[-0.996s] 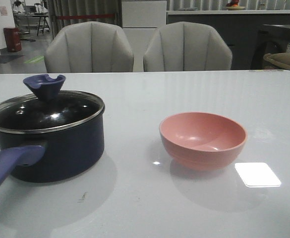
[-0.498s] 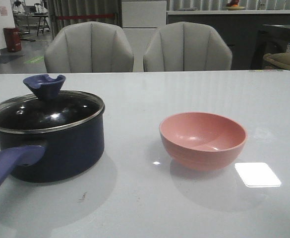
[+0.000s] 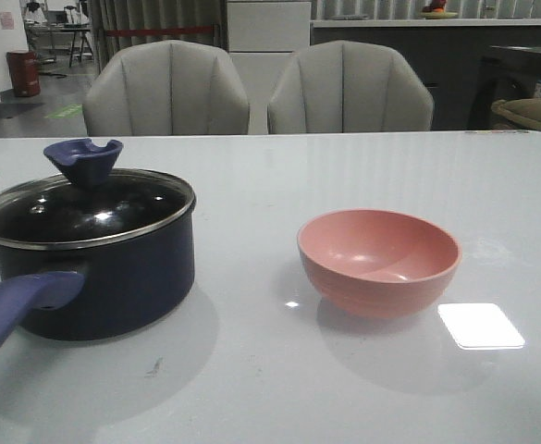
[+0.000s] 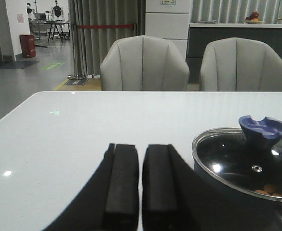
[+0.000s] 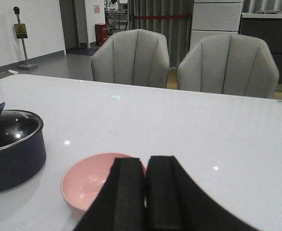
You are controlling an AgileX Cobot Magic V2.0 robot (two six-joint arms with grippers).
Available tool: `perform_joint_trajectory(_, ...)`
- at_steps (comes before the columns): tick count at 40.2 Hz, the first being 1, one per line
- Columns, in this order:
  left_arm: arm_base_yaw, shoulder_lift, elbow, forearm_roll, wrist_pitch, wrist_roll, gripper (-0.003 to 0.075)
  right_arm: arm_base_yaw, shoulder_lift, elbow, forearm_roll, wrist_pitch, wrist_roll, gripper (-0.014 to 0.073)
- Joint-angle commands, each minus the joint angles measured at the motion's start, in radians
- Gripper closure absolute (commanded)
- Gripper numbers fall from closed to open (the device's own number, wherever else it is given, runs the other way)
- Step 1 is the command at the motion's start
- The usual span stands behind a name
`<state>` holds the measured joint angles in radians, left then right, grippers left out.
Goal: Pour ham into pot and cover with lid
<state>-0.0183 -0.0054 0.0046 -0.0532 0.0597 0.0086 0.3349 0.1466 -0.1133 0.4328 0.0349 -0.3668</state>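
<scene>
The dark pot [image 3: 113, 277] stands at the table's left with its purplish-blue handle [image 3: 16, 310] pointing toward the front. The glass lid [image 3: 85, 208] with its blue knob [image 3: 83, 157] rests on the pot. In the left wrist view, orange-pink ham [image 4: 268, 188] shows through the lid [image 4: 242, 163]. My left gripper [image 4: 141, 147] is shut and holds nothing, just beside the pot. My right gripper [image 5: 145, 160] is shut and holds nothing, in front of the pink bowl [image 5: 90, 180]. Neither gripper appears in the front view.
The salmon-pink bowl [image 3: 378, 259] sits right of centre with nothing in it. Two grey chairs [image 3: 166, 90] [image 3: 349, 88] stand behind the table's far edge. A bright glare patch [image 3: 480, 326] lies on the tabletop near the bowl.
</scene>
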Motion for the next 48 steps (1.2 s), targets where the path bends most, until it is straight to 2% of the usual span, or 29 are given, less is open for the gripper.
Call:
perform_joint_trajectory(1, 0.001, -0.018, 0.021, -0.002, -0.082, -0.009, 0.0599, -0.001, 0.008, -0.028, 0.004, -0.084, -0.01, 0.0443)
perform_joint_trajectory(17, 0.001, -0.018, 0.021, -0.002, -0.082, -0.009, 0.0599, -0.003, 0.008, -0.015, -0.006, -0.106, -0.013, 0.0443)
perform_joint_trajectory(24, 0.001, -0.018, 0.021, -0.002, -0.082, -0.009, 0.0599, -0.07, 0.003, 0.018, -0.206, -0.143, 0.046, 0.0443)
perform_joint_trajectory(32, 0.001, -0.018, 0.021, -0.002, -0.082, -0.009, 0.06, -0.275, -0.082, 0.052, -0.427, -0.079, 0.287, 0.0443)
perform_joint_trajectory(35, 0.001, -0.018, 0.021, -0.002, -0.082, -0.009, 0.0599, -0.314, -0.124, 0.072, -0.47, -0.063, 0.35, 0.0443)
perform_joint_trajectory(39, 0.001, -0.018, 0.021, -0.002, -0.082, -0.009, 0.0599, -0.32, -0.18, 0.106, -0.518, -0.053, 0.375, 0.0443)
perform_joint_trajectory(48, 0.001, -0.018, 0.021, -0.002, -0.082, -0.009, 0.0599, -0.288, -0.177, 0.135, -0.532, -0.044, 0.383, 0.0443)
